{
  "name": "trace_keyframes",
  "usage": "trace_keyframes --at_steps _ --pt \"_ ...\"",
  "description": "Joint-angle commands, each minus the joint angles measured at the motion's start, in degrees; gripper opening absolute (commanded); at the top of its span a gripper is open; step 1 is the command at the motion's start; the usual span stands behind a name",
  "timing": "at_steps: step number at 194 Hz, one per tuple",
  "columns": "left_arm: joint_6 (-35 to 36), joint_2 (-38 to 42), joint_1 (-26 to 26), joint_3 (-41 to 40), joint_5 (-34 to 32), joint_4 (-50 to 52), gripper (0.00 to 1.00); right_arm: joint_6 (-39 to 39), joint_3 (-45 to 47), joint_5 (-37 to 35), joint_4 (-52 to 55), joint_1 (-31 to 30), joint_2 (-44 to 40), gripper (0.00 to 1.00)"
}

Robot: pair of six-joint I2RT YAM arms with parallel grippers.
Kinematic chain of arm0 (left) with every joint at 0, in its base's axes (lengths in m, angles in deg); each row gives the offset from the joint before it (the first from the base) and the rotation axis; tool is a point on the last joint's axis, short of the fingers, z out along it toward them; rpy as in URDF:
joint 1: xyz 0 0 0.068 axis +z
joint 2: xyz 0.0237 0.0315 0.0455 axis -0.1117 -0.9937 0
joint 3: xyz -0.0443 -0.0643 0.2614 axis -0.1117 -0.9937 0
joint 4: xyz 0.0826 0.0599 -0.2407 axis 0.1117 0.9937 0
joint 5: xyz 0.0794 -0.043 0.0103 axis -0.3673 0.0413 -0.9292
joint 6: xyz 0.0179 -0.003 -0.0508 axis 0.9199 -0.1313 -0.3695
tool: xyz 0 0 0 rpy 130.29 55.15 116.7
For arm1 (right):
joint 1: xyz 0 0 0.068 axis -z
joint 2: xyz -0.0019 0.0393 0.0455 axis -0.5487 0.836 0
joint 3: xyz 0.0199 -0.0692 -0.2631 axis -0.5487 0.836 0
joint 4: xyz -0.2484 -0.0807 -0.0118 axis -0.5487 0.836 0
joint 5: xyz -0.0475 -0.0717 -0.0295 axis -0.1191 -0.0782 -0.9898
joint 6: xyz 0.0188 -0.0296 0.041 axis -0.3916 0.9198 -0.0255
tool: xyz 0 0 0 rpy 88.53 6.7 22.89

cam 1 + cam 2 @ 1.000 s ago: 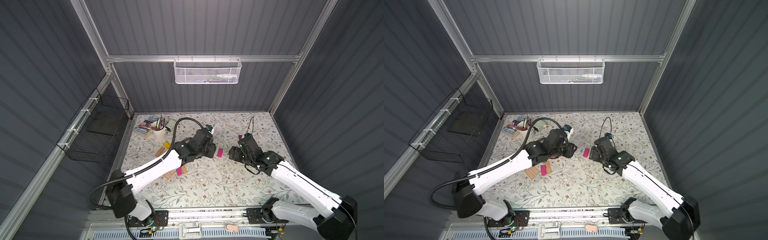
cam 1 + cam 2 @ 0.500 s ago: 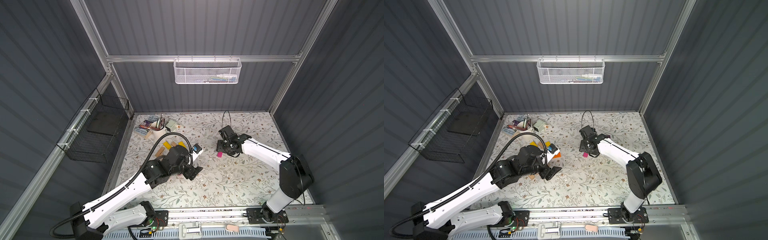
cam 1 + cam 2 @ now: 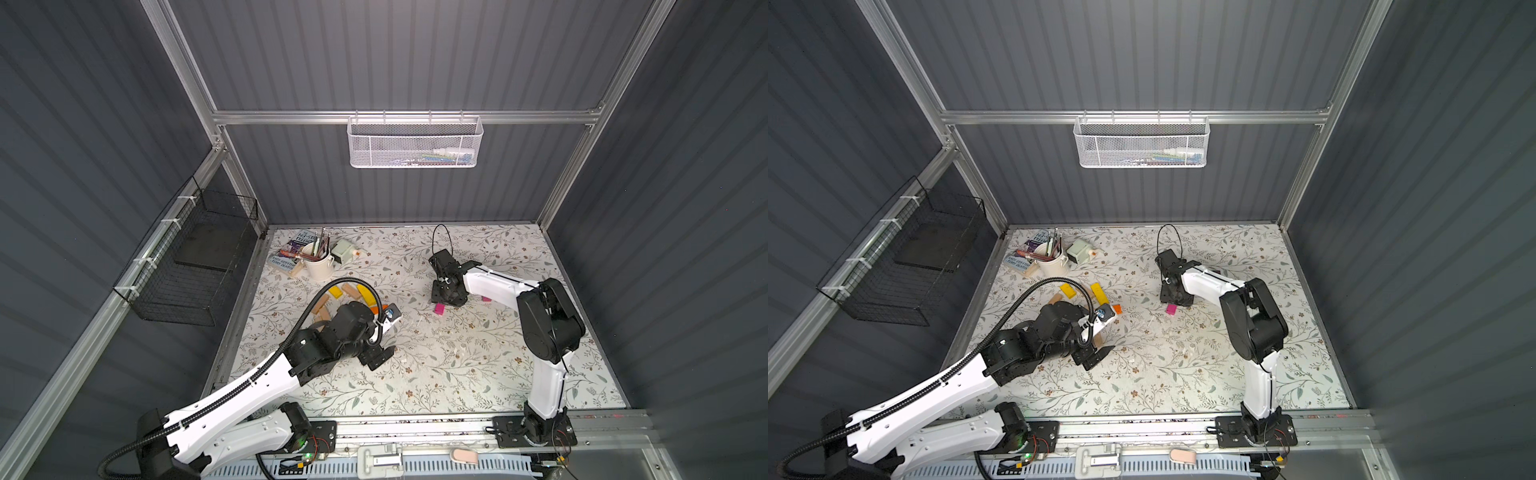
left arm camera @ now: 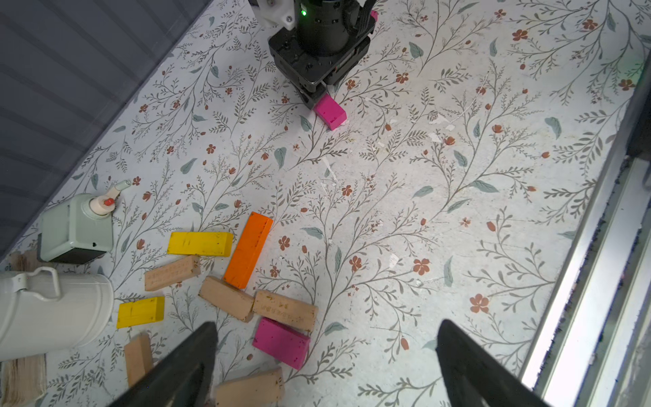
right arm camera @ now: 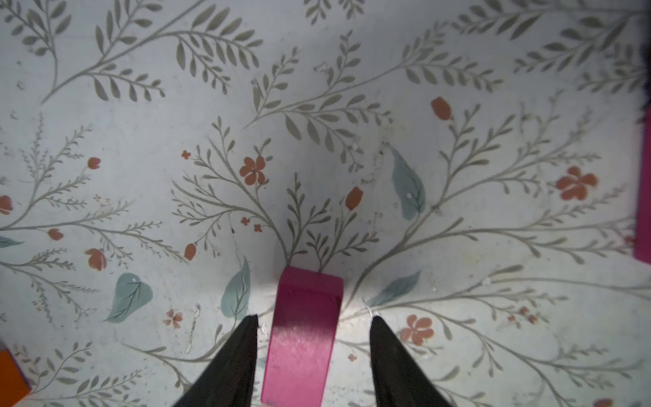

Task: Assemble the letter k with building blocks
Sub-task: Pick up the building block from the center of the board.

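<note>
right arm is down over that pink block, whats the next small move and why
Probably close the right gripper onto the pink block. In the right wrist view the block lies flat on the table between the jaws, with a gap on each side, so it is not gripped yet. The left gripper is open, holding nothing.

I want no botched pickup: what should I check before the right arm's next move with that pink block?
1. Pink painted wooden block between the right gripper jaws: ok.
2. Jaws touching the block: not ok, gaps on both sides.
3. Block lying flat on the floral table: ok.
4. Left gripper open and empty: ok.
5. Grippers well apart in both top views: ok.
</note>
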Motion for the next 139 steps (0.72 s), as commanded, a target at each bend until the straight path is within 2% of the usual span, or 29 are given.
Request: trace_keyframes --at_steps 1,72,139 --pt "0.99 -0.65 0.15 0.33 -2.07 -0.14 0.98 1.00 -1.54 0.93 2.15 -0.30 0.78 0.51" --pt "0.90 -0.88 0.15 0.46 -2.35 -0.20 0.98 0.34 0.45 1.80 1.30 -0.59 1.47 0.39" --pt "0.52 -0.16 0.16 0.19 -2.72 -0.06 0.98 0.77 1.44 2.23 1.13 -0.66 2.19 0.40"
